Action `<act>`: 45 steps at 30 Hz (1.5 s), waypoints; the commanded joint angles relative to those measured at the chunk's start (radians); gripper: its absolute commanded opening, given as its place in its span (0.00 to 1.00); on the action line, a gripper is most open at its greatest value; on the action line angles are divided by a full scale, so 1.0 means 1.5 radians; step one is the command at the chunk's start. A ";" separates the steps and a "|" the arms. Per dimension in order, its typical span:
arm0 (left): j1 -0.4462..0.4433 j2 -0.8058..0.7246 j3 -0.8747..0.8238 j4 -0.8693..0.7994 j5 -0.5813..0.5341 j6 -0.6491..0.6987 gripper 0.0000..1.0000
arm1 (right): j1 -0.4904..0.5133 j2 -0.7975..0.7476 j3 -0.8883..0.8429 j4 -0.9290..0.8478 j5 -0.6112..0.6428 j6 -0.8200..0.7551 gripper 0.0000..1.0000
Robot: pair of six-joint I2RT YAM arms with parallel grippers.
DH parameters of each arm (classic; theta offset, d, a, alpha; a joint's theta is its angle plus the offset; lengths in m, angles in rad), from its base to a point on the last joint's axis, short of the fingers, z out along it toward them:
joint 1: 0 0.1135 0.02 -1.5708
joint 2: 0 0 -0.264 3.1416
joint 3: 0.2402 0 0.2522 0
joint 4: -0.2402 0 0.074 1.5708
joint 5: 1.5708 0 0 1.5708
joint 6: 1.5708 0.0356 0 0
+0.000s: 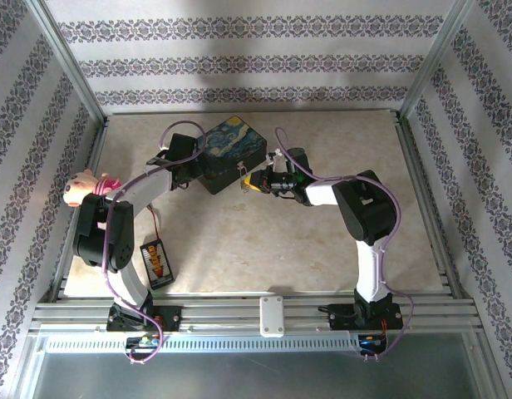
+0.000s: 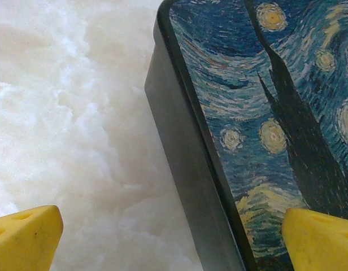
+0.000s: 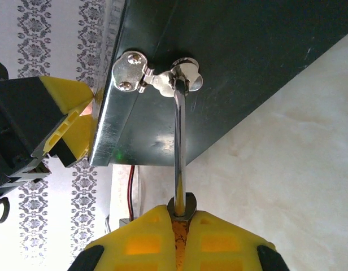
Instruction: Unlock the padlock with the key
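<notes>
The padlock point(image 3: 179, 164) is hung by its shackle through the hasp point(image 3: 146, 79) on the side wall of the box point(image 2: 264, 113), which is set by the middle of the table's point(image 2: 66, 113) far edge. Its body is pinched between the closed fingers of the right gripper point(image 3: 181, 223). The left gripper point(image 2: 173, 237) is spread wide across the box's edge, with nothing grasped. Where the key lies cannot be told. The lock is judged merely steadied; next the key must be aligned with the keyway.

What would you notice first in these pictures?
The swirly starry-night box, dark blue with yellow stars, toward the back of the table. Next, the right arm's yellow fingers pinched shut on the padlock, which is hooked through the box's silver latch. A pink toy sits by the left edge.
</notes>
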 commanded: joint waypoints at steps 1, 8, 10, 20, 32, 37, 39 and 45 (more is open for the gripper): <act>0.007 0.016 0.010 -0.003 0.005 0.015 0.99 | -0.003 -0.007 -0.004 0.058 -0.021 -0.014 0.00; 0.007 0.048 0.027 -0.016 0.018 0.012 0.99 | -0.008 0.002 -0.036 0.060 -0.023 -0.023 0.00; 0.007 0.054 0.028 -0.018 0.016 0.008 0.99 | -0.010 0.011 -0.046 0.106 -0.034 0.007 0.00; 0.006 0.060 0.015 -0.018 0.015 -0.006 0.99 | -0.016 0.060 -0.053 0.395 -0.057 0.207 0.00; -0.015 0.016 -0.040 -0.002 0.053 -0.047 0.99 | -0.032 0.102 -0.074 0.549 0.075 0.286 0.00; -0.019 0.005 -0.046 -0.006 0.060 -0.054 0.99 | -0.030 0.105 -0.073 0.552 0.122 0.290 0.00; -0.019 0.006 -0.046 -0.008 0.058 -0.053 0.99 | -0.031 0.103 -0.072 0.552 0.133 0.287 0.00; -0.018 0.012 -0.044 -0.013 0.056 -0.051 0.99 | -0.034 0.115 -0.041 0.551 0.138 0.299 0.00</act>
